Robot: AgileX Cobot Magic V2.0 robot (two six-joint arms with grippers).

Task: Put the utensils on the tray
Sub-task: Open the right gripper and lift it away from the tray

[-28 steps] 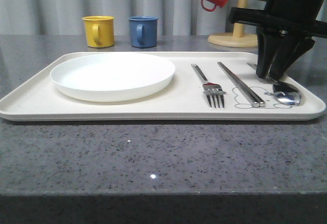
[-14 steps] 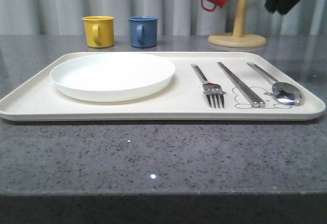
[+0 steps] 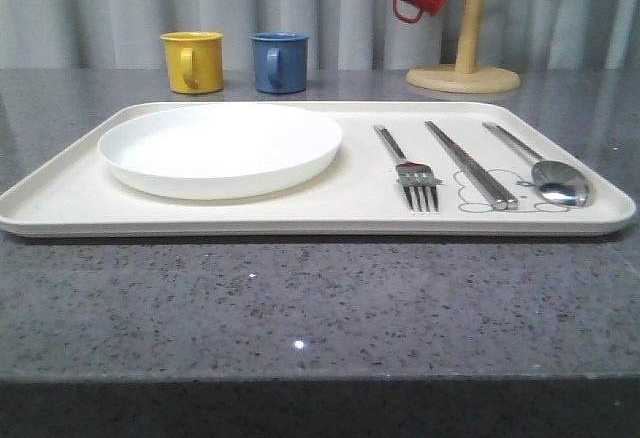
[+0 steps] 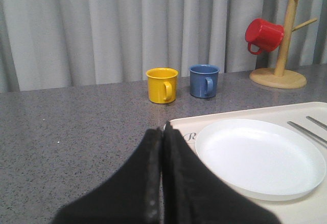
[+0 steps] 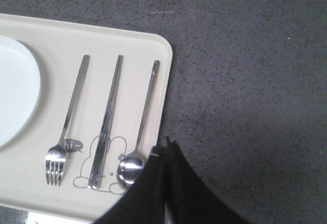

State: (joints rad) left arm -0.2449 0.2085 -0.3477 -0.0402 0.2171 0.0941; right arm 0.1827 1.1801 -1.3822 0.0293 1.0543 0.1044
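On my feed the slim steel four-tined fork [image 3: 408,167], the pair of flat steel chopsticks [image 3: 470,162] and the oval-bowled steel spoon [image 3: 540,164] lie side by side on the right part of the large cream rectangular tray [image 3: 60,198], beside the round white plate [image 3: 220,148]. My right gripper [image 5: 164,147] is clenched with nothing in it, raised over the tray's edge just beside the spoon's bowl. My left gripper [image 4: 163,134] is also clenched on nothing, near the tray's far left corner above the grey speckled desk [image 3: 300,308], well apart from the cutlery.

fork [image 3: 409,163]: shiny polished steel
chopsticks [image 3: 470,163]: flat brushed metal
spoon [image 3: 545,168]: mirror-bright steel
tray [image 3: 60,193]: smooth matt cream plastic
plate [image 3: 220,148]: glossy white
worktop [image 3: 300,308]: speckled grey stone, slight sheen
mug tree [image 3: 468,28]: pale wood
fingers [image 5: 153,183]: matt black
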